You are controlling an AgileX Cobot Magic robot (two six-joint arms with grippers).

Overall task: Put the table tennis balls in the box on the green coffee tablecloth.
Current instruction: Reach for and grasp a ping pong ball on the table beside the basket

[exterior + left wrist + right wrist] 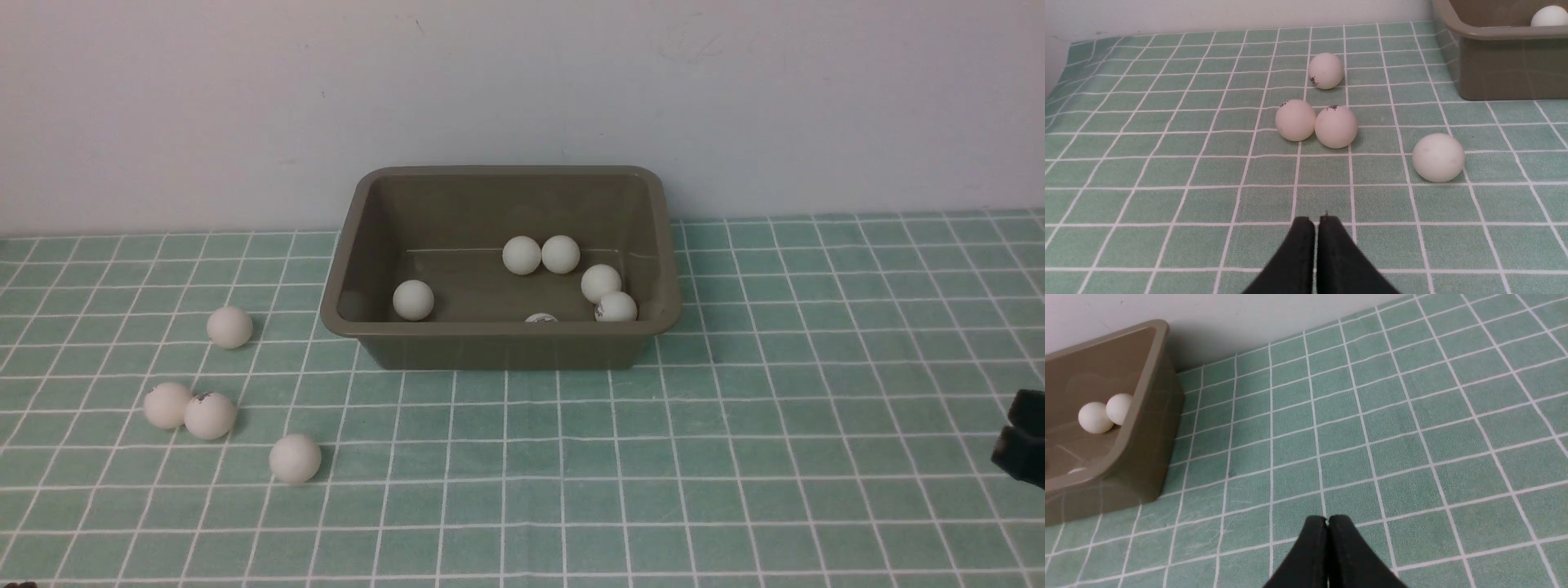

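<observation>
six balls in box; four on cloth; left pincer, right pincer both pressed together, empty.

The green coffee tablecloth (mint squares, thin white grid) lies spread flat. Directly on it: the olive box, far centre, and four table tennis balls loose at near left, two touching.

One ball mostly hidden behind box near wall, right gripper cut by frame edge
</observation>
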